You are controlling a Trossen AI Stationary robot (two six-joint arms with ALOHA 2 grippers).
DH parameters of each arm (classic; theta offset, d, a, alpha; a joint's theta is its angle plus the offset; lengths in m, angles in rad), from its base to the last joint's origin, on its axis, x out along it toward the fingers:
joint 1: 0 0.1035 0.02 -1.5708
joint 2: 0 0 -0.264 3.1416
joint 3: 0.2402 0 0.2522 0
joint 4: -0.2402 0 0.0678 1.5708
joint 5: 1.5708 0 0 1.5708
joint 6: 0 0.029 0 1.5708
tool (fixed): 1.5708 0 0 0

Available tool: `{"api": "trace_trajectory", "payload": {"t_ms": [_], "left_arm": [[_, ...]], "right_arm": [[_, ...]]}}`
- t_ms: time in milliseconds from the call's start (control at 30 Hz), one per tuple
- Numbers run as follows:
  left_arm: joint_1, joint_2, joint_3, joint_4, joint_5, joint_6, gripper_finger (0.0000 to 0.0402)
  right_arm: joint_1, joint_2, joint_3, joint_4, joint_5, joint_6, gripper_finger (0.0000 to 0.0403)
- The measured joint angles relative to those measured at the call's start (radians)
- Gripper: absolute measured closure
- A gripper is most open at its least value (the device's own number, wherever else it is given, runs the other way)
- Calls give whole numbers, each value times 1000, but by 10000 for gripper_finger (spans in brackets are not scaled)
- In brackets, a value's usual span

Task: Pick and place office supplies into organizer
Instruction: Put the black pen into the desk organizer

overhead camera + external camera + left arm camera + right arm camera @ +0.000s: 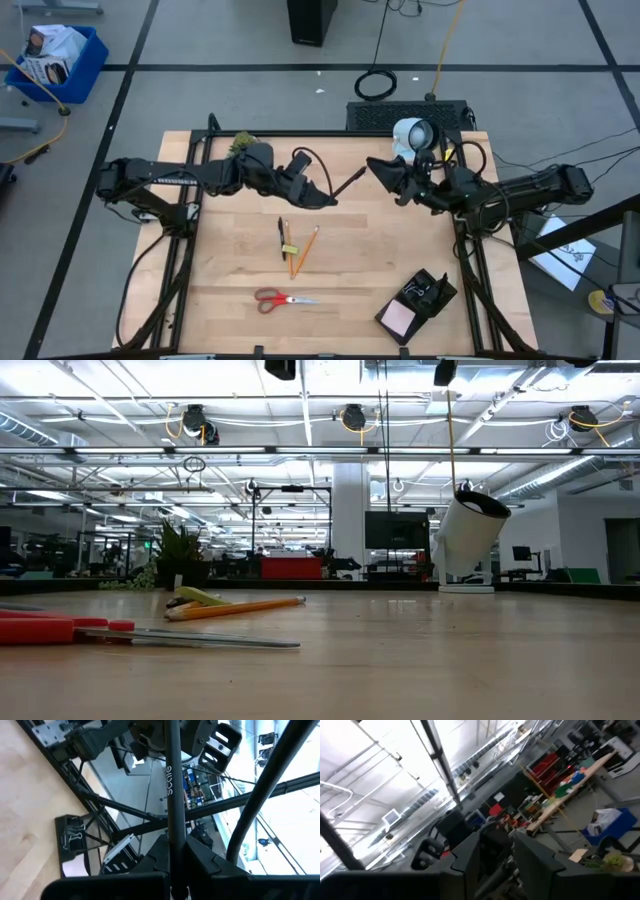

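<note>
My left gripper (326,196) hovers over the table's far middle, shut on a black pen (348,183). The pen's free end points at my right gripper (376,168), which is raised opposite it with its fingers (465,862) apart. Whether those fingers touch the pen, I cannot tell. On the table lie red-handled scissors (285,298), two orange pencils (306,250) and another black pen (282,236). The black organizer (428,292) stands near the front right with a pink sticky pad (400,318) at its near end. My left gripper pinches the black pen's shaft (173,834) between its two fingers, at the end away from my right gripper. The fingers come in level from the table's left, and the pen sticks out at a steep angle to them. The pen is lifted clear of the table.
A round white lamp (412,135) stands behind my right gripper at the far edge, and a small green plant (241,143) sits at the far left. Binder clips (74,829) lie in the organizer. Bare wood lies between the pencils and the organizer.
</note>
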Motion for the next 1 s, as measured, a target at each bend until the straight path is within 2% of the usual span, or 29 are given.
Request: {"api": "trace_trajectory", "payload": {"t_ms": [200,300,433,567,700,867,1000], "left_arm": [[-15,0,0,0,-29,19,376],[-21,0,0,14,-52,19,373],[-20,0,0,55,-61,26,382],[-13,0,0,49,-67,21,378],[-12,0,0,47,-66,14,373],[-12,0,0,46,-64,14,383],[-11,0,0,45,-71,6,374]], "right_arm": [[0,0,0,58,114,-121,260],[-1,-1,0,44,182,-74,247],[-15,16,-12,14,134,73,232],[-27,44,-35,83,98,194,220],[-26,81,-43,202,94,188,213],[-27,124,-43,241,45,243,211],[-18,159,-43,327,40,264,213]]}}
